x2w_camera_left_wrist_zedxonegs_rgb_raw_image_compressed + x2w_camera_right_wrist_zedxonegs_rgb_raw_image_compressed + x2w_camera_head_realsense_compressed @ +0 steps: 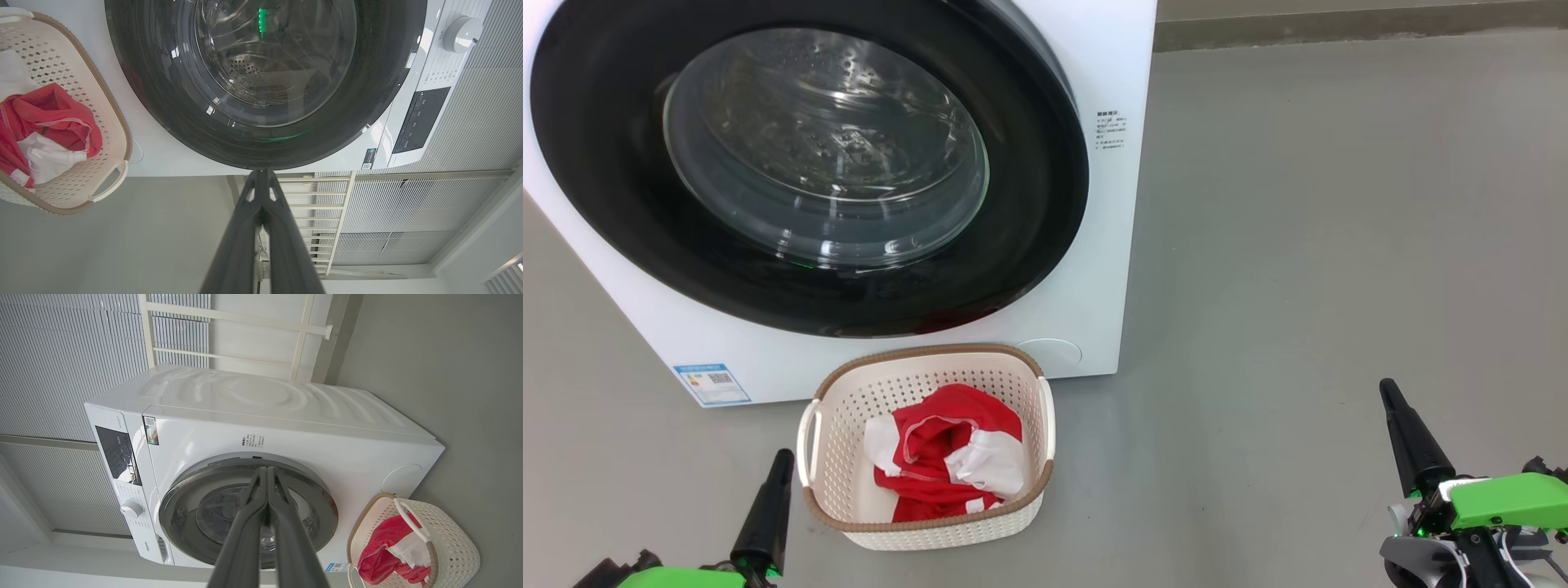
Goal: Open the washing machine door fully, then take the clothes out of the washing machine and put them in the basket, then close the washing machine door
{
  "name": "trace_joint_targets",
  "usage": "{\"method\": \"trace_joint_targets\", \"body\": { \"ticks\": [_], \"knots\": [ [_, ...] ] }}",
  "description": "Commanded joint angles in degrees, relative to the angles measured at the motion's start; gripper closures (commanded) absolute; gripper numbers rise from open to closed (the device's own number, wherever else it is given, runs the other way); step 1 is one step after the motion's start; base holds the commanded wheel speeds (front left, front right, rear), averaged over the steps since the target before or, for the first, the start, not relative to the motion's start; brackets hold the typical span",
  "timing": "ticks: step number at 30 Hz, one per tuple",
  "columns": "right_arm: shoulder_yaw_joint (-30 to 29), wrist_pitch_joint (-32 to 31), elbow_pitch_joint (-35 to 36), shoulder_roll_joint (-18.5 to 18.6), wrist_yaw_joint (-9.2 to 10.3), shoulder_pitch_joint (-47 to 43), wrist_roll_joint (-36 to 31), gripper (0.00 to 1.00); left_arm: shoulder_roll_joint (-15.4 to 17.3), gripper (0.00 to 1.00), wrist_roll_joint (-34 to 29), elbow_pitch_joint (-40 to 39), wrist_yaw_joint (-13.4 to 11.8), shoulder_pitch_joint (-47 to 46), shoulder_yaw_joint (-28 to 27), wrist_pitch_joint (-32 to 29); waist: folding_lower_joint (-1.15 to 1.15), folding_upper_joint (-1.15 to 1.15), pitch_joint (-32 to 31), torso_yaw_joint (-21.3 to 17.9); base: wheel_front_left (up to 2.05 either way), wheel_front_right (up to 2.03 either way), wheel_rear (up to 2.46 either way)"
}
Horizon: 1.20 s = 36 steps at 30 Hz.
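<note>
The white washing machine [1094, 269] stands before me with its black-rimmed glass door [809, 155] closed flush against the front. On the floor just in front of it sits the cream basket [837, 425] with the red and white clothes [947, 457] piled inside. My left gripper [776, 469] hovers shut and empty just left of the basket. Far off to the right, my right gripper [1392, 400] is shut and empty too. In the wrist views the door [265, 81] [245, 514] is seen closed, and the basket [110, 122] [453, 547] holds the clothes [49, 118] [384, 547].
Bare grey floor [1339, 245] spreads to the right of the machine. A control panel and dial [461, 32] sit at the machine's top. White railing and ribbed wall panels [61, 355] stand behind the machine.
</note>
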<state>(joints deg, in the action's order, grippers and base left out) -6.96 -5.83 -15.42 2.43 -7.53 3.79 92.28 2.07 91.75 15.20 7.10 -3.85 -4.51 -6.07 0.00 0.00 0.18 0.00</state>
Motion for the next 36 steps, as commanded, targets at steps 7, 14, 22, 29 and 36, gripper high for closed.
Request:
{"method": "trace_joint_targets", "body": {
  "ticks": [7, 14, 22, 29, 36],
  "knots": [
    [0.76, -0.40, 1.41, 0.71, 0.04, 2.36, 0.15, 1.00, 0.81, 1.00, 0.40, -1.14, 0.38, -2.35, -2.02, -0.43, 0.00, 0.00, 0.00, 0.00, 0.00, 0.00, 0.00],
    [0.72, -0.44, 1.41, 0.68, 0.04, 2.36, 0.11, 1.00, 0.81, 1.00, 0.41, -1.14, 0.38, -2.35, -2.02, -0.42, 0.00, 0.00, 0.00, 0.00, 0.00, 0.00, 0.00],
    [0.68, -0.47, 1.41, 0.65, 0.04, 2.37, 0.08, 1.00, 0.81, 1.00, 0.41, -1.14, 0.38, -2.35, -2.02, -0.42, 0.00, 0.00, 0.00, 0.00, 0.00, 0.00, 0.00],
    [0.65, -0.49, 1.41, 0.63, 0.04, 2.37, 0.05, 1.00, 0.81, 1.00, 0.41, -1.15, 0.38, -2.34, -2.02, -0.42, 0.00, 0.00, 0.00, 0.00, 0.00, 0.00, 0.00],
    [0.62, -0.51, 1.41, 0.61, 0.04, 2.37, 0.03, 1.00, 0.81, 1.00, 0.41, -1.15, 0.38, -2.34, -2.01, -0.42, 0.00, 0.00, 0.00, 0.00, 0.00, 0.00, 0.00]
  ]
}}
